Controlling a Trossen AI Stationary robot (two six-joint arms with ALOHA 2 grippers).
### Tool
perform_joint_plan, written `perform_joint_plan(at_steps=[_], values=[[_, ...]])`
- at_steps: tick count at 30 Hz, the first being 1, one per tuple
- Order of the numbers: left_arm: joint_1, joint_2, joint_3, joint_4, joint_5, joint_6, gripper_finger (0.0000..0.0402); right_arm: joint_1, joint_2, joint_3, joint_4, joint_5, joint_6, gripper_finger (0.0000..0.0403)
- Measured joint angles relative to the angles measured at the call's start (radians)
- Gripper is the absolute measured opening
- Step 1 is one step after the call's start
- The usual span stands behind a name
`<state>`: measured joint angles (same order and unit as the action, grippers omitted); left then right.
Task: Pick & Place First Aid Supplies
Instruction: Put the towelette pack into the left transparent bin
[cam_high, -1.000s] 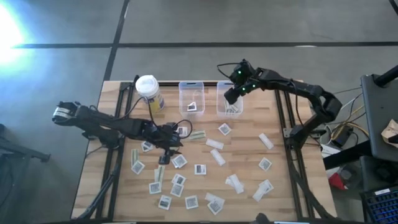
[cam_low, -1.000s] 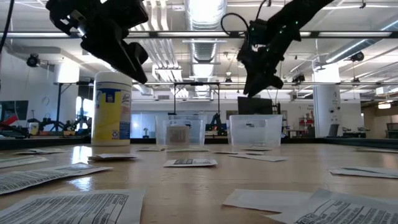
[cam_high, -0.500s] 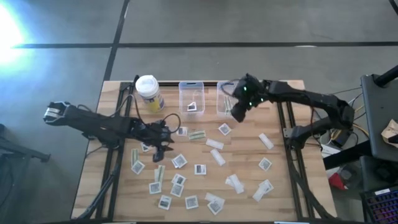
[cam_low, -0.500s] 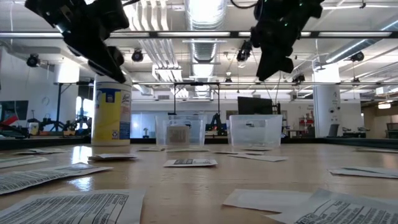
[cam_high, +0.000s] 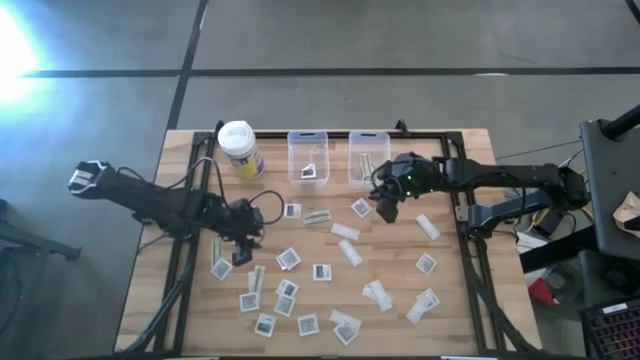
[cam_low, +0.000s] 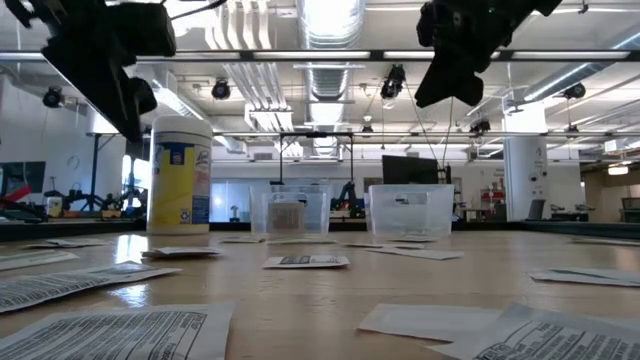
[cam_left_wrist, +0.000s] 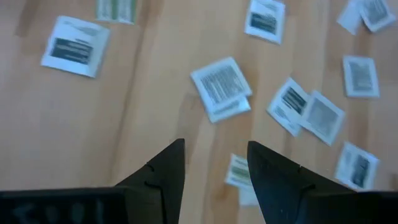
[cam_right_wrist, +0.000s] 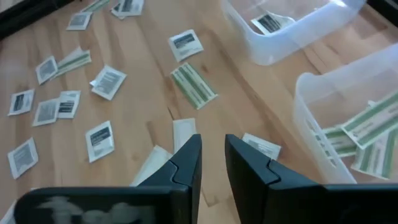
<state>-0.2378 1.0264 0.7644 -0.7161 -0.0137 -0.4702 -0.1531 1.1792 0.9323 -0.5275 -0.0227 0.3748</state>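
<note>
You have both arms raised above the wooden table, neither one carrying anything. Your left gripper hangs over the left half of the table, above the cluster of packets; in its wrist view the two dark fingers stand clearly apart with wood and part of a greenish-and-white packet between them. Your right gripper sits just in front of the right clear bin, near a square packet. In its wrist view the fingers are close together with a narrow gap between them, and nothing is clamped.

The first aid supplies lie scattered flat across the tabletop, most of them in the front and middle: square white packets with a dark printed patch, plain white strips and a greenish striped strip just in front of the left clear bin. That left bin holds one dark-patched packet. The right bin holds several greenish strips.

As for writing, you get little to read. The packets close to the low camera carry lines of fine black print, too small to make out. The yellow container with a white lid stands at the back left, beside the left bin; its blue and yellow label shows print, but you cannot read a brand from it. The dark patches on the square packets look like blocks of text, not legible.
</note>
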Motion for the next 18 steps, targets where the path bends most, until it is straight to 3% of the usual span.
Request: perform_joint_plan(at_steps=[5,10,14,18], values=[[-0.070,0.026,0.071,-0.098,-0.015,-0.060,0.0165,0.001,0.002,-0.008,0.001,0.000,0.011,0.0075],[-0.110,0.052,0.094,-0.235,-0.131,-0.142,0.0165,0.001,0.010,-0.009,0.004,0.000,0.011,0.0071],[-0.117,0.092,0.076,-0.234,-0.299,-0.047,0.0165,0.001,0.013,-0.010,0.012,0.000,0.011,0.0065],[-0.117,0.142,0.041,-0.124,-0.429,0.123,0.0165,0.001,0.014,-0.010,0.018,0.000,0.011,0.0064]])
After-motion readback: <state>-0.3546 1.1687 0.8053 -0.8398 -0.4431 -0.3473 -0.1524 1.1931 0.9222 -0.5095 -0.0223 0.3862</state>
